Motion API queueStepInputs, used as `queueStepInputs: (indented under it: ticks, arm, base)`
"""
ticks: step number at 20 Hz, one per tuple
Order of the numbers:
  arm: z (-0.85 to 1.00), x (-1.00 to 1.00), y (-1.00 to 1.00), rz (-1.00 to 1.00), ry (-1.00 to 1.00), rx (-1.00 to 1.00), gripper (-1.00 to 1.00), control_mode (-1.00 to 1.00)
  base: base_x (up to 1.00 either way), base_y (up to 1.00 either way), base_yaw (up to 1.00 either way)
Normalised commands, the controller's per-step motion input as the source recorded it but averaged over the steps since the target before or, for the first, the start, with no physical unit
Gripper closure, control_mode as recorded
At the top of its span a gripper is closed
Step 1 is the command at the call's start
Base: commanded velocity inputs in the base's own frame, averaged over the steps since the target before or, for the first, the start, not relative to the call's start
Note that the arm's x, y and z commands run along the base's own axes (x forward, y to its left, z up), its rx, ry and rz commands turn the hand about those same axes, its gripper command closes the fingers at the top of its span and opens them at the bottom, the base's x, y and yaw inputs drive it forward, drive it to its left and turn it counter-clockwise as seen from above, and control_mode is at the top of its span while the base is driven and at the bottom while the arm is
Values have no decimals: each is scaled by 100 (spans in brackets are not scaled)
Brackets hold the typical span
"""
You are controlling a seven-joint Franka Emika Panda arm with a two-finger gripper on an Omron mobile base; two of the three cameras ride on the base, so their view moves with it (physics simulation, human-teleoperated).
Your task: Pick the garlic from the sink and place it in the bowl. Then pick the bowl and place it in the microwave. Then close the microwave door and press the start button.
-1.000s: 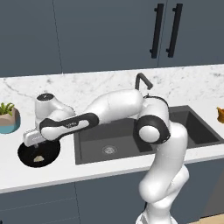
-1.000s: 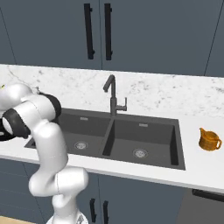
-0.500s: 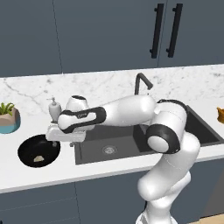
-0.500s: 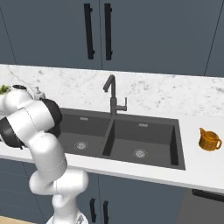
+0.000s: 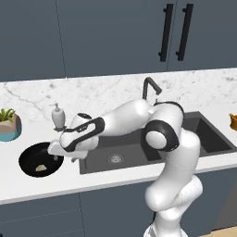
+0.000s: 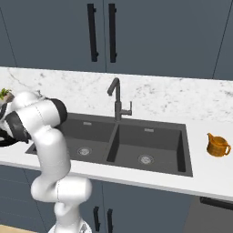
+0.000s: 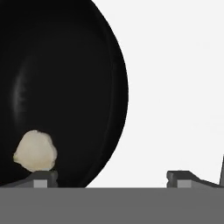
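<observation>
The glossy black bowl (image 5: 28, 158) rests on the white counter left of the sink (image 5: 139, 149), with the cream garlic (image 5: 40, 168) lying inside it. My gripper (image 5: 56, 150) hangs open over the bowl's right rim, nothing between its fingers. In the hand view the bowl (image 7: 65, 87) spreads across the left side, the garlic (image 7: 35, 151) sits low in it close to one fingertip, and the gripper (image 7: 111, 178) has its tips set wide apart. The dark double sink (image 6: 132, 136) has metal drains in both basins. The microwave is out of view.
A white soap dispenser (image 5: 58, 116) stands just behind the bowl, and a teal plant pot (image 5: 9, 128) sits at the far left. The dark faucet (image 5: 150, 88) rises behind the sink. An orange jug (image 6: 217, 144) is on the counter to the right. Grey cabinets hang above.
The arm has swung right, carrying the gripper from over the bowl's middle to its right rim. The garlic stays in the bowl.
</observation>
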Motion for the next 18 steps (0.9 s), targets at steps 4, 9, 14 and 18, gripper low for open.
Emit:
queueStepInputs:
  ticks: [4,9,14,18]
  arm:
    - [-33,36,44,-2,9,-1,-100,-100]
    - [-38,35,37,-2,15,-1,-100,-100]
    - [-12,9,11,-1,14,0,100,-100]
    - [9,-3,-32,0,2,0,100,-100]
  base:
    - [0,0,0]
    - [0,0,0]
    - [0,0,0]
    - [0,0,0]
